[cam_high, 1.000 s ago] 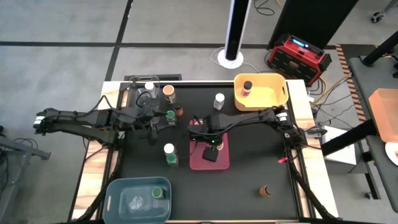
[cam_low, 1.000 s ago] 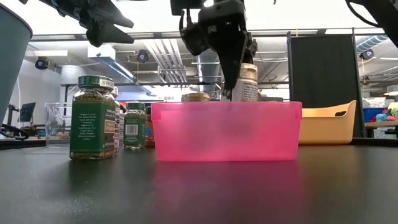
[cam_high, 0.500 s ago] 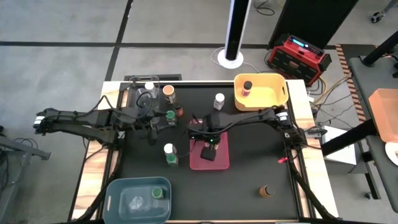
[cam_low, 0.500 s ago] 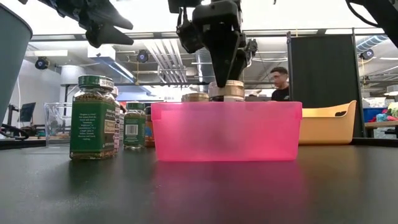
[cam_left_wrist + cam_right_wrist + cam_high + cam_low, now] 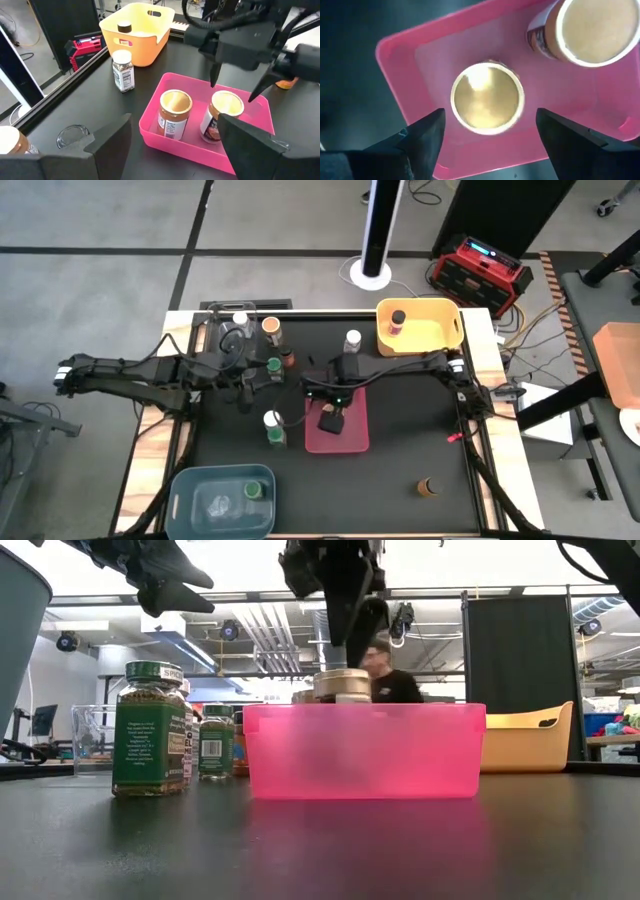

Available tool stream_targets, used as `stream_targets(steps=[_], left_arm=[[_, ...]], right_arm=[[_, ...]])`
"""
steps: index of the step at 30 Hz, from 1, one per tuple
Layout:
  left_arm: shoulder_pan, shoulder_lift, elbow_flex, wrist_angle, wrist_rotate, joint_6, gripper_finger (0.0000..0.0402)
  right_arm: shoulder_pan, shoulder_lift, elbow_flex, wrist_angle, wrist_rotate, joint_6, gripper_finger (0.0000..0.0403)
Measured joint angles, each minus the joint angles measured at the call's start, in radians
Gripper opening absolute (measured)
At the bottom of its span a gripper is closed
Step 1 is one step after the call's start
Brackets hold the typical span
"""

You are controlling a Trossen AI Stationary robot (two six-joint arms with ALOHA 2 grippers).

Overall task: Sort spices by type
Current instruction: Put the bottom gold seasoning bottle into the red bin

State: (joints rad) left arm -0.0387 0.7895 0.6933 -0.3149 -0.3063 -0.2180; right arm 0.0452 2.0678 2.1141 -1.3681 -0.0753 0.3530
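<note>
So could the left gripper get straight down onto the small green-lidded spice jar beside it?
Probably yes: the left gripper is open, and the green-lidded jar stands upright, nothing above it.

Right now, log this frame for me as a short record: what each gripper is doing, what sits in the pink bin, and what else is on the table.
right gripper: open, above the pink bin, holding nothing
left gripper: open, hovering beside the green-lidded jar, holding nothing
pink bin contents: two gold-lidded jars, upright, side by side
yellow bin: one dark-lidded jar
blue bin: one green-lidded jar
loose on table: white-lidded jar, several jars near the left gripper, one brown-lidded jar far from the rest
</note>
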Motion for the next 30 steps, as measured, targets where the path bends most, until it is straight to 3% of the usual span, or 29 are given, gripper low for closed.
stream_targets(steps=[4,17,20,24,30], left_arm=[[0.0,0.0,0.0,0.0,0.0,0.0,0.0276],[0.0,0.0,0.0,-0.001,0.0,0.0,0.0276],[0.0,0.0,0.0,-0.005,0.0,0.0,0.0276],[0.0,0.0,0.0,-0.01,0.0,0.0,0.0276],[0.0,0.0,0.0,-0.01,0.001,0.0,0.0276]], right_arm=[[0.004,-0.004,0.066,-0.052,0.024,0.014,0.0294],[0.094,-0.119,0.089,-0.147,0.332,0.057,0.0216],[0.127,-0.12,0.082,-0.152,0.405,0.055,0.0185],[0.148,-0.12,0.04,-0.148,0.417,0.05,0.013],[0.146,-0.152,-0.14,-0.089,0.416,0.014,0.0023]])
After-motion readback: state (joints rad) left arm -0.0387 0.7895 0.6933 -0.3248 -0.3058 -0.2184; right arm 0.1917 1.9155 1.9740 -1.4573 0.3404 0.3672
